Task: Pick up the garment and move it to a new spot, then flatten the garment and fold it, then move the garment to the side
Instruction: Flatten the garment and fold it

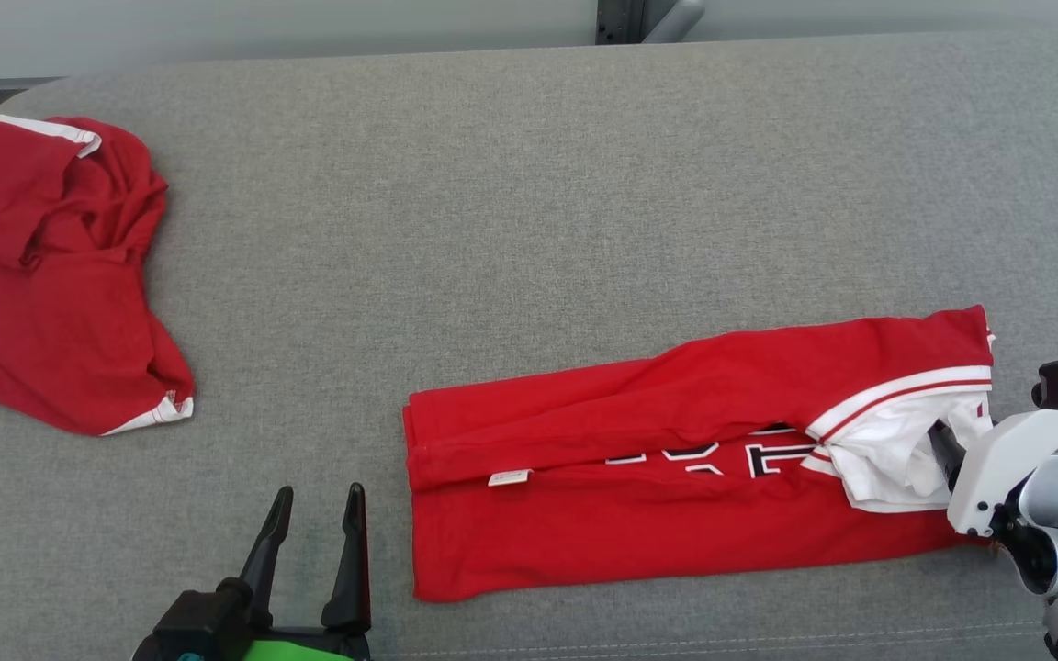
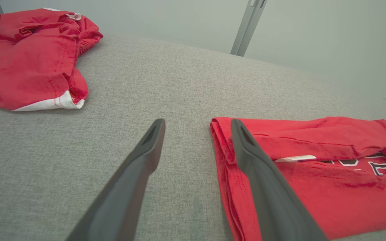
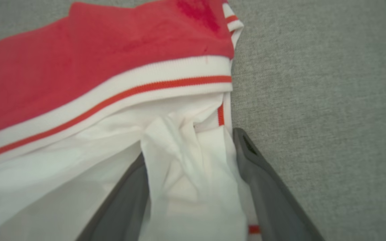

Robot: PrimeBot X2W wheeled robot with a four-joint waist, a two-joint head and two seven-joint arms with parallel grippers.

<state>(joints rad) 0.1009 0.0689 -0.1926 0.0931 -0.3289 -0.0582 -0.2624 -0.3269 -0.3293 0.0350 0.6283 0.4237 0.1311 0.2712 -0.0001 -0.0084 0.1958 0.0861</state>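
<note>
Two red garments are seen on a grey padded surface (image 1: 529,184). The folded garment (image 1: 676,514) is laid as a long strip in the near right part of that surface. Its upper edge is turned down over the front, so the black and white lettering (image 1: 722,454) is half covered and cannot be read. A small white label (image 1: 510,477) is shown at the fold near the left end.

At the right end, a white band with a red stripe (image 1: 896,390) and bunched white cloth (image 1: 896,459) are seen; whether this is a collar or a sleeve cannot be told. The right gripper (image 3: 193,144) is set at this end with its fingers spread wide and the white cloth lying loosely between them. One fingertip is hidden under the cloth. In the head view these fingers are mostly hidden by the pale wrist.

The left gripper (image 1: 319,491) is held with its fingers apart, just beside the garment's left end. The crumpled garment (image 1: 61,275) is heaped well apart at the far left and is cut off by the head view's edge.
</note>
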